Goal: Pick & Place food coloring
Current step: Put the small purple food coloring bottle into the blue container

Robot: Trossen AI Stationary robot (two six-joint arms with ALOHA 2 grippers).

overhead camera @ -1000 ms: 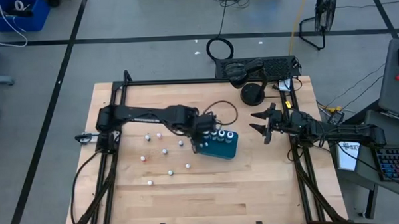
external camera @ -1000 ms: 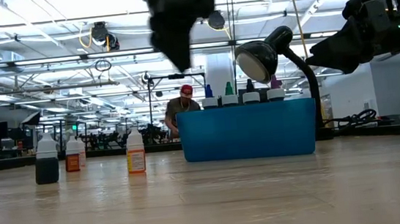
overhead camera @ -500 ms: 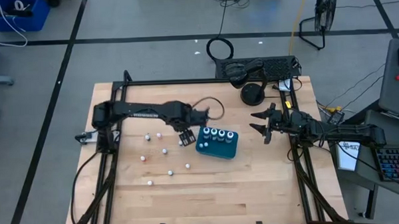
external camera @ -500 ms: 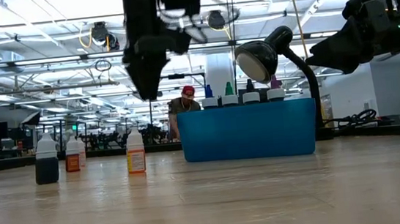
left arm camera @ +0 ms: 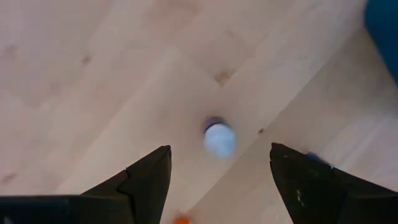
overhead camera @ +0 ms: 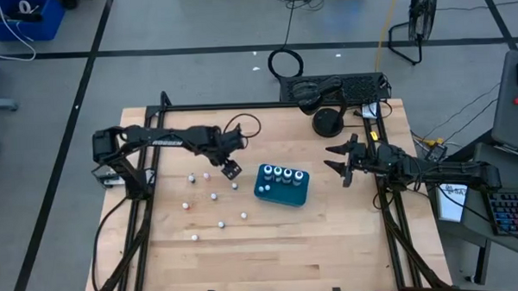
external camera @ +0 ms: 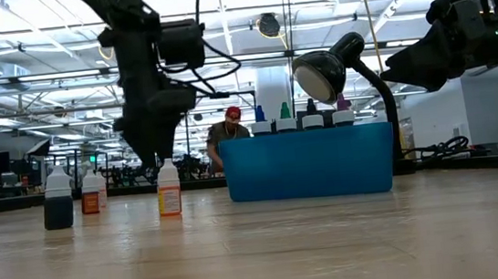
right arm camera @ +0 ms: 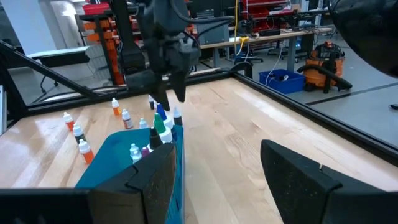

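Four larger color-capped food coloring bottles [overhead camera: 282, 173] stand upright in the teal box [overhead camera: 282, 192], which shows in the low view as the teal box [external camera: 311, 163]. Several more tiny bottles stand loose on the wood to the box's left, such as a bottle [overhead camera: 213, 196] and an orange one [external camera: 168, 188]. My left gripper [overhead camera: 231, 171] hangs open just left of the box, pointing down. In its wrist view a white-capped bottle [left arm camera: 219, 138] stands below, between the open fingers of my left gripper [left arm camera: 217, 168], untouched. My right gripper [overhead camera: 328, 158] waits open to the right of the box.
A black desk lamp [overhead camera: 327, 121] and a dark keyboard-like tray [overhead camera: 335, 89] sit at the far right of the table. A cable loop [overhead camera: 245, 129] trails from the left arm. A person [external camera: 229, 137] shows in the room beyond. Bare wood lies toward the near edge [overhead camera: 271, 257].
My left gripper has moved from above the teal box's left end toward the table's left and come lower, ending over the loose bottles beside the box. The four bottles in the box and the right arm have stayed put.
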